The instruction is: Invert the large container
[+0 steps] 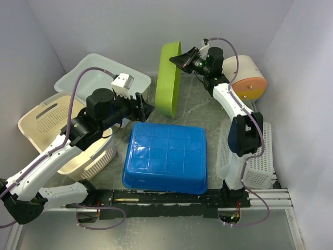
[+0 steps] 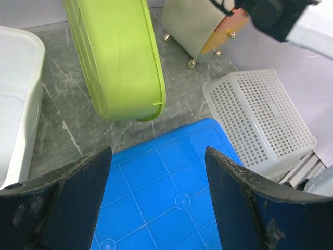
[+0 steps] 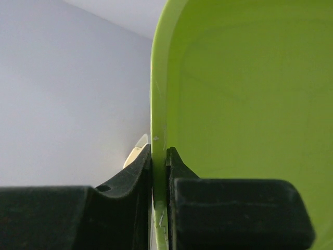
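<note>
Top external view, from the left: a cream laundry basket [image 1: 44, 122] and a white tub [image 1: 78, 73] fill the left side of the bench [image 1: 200, 107]. The left tool [image 1: 145, 108] hangs over the far-left corner of a blue bin [image 1: 166, 156], which lies bottom-up, its gridded underside showing. The left wrist view shows this tool [image 2: 158, 156] gaping wide with nothing between its fingers [image 2: 78, 198].

Past the bin stands the green tub [image 1: 169, 78], which I take to be the large container in hand. It is up on one long rim and appears to rest on the bench just beyond the blue bin, its long axis running away from the arm bases. Its rounded bottom faces left, toward the left tool [image 2: 117, 57]; its mouth faces right.

The right tool [image 1: 177, 60] is at the tub's upper rim, and the right wrist view shows it [image 3: 158, 156] pinched down on that thin green edge, the hollow inside off to its right. So the right arm is the one in contact, and the left tool stands near but apart.

The move turns on that lean: tipping the held rim rightward and down should bring the mouth to the bench. The grey marbled surface is flat and looks slick, so the lower rim may skid. Room on that side is tight, judging by the round canister with an orange end [image 1: 244, 75], the white perforated basket [image 1: 257, 156] and the right arm's own links
</note>
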Motion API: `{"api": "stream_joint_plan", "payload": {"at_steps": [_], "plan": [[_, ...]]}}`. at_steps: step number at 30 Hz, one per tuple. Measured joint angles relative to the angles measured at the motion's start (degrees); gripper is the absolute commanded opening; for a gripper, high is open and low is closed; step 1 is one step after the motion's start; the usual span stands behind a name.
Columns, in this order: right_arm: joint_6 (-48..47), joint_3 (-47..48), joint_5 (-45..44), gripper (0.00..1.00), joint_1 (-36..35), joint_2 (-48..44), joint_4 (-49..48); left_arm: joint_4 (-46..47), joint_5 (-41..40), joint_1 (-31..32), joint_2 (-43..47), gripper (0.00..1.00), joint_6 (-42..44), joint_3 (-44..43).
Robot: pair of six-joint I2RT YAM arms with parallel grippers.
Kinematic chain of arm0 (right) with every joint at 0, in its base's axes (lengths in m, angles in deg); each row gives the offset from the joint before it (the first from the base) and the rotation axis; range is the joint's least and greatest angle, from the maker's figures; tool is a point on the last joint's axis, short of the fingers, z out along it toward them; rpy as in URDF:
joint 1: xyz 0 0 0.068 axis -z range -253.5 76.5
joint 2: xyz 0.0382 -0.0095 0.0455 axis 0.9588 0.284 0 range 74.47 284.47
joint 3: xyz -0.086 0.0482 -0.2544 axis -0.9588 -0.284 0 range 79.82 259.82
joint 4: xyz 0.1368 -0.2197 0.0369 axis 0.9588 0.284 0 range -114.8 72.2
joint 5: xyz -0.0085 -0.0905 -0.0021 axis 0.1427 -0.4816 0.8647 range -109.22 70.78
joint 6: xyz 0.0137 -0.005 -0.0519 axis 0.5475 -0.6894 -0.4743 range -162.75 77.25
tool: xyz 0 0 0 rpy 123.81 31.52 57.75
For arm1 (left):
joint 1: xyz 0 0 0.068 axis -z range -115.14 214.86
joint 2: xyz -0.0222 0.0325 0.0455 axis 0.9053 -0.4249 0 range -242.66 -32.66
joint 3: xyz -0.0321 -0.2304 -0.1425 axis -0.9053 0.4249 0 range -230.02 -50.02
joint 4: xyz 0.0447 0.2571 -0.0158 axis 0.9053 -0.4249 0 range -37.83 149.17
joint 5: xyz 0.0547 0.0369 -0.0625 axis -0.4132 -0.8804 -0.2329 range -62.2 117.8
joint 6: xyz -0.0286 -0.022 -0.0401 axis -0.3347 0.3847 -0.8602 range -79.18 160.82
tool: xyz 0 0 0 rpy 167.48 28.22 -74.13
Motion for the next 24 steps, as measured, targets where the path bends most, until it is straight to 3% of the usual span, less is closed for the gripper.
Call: {"api": "stream_joint_plan", "payload": {"at_steps": [6, 10, 24], "plan": [[10.8, -2.3, 8.2, 0.0, 3.2, 7.2, -9.5, -1.8, -0.3, 0.0, 0.3, 0.83, -0.3, -0.9], [14.6, -3.1, 11.5, 0.0, 5.1, 8.9, -10.8, -2.3, -0.4, 0.0, 0.3, 0.83, -0.4, -0.9], [25.3, -8.4, 12.6, 0.0, 8.2, 8.7, -20.1, -2.3, -0.1, 0.0, -0.6, 0.82, -1.2, -0.8]]}}
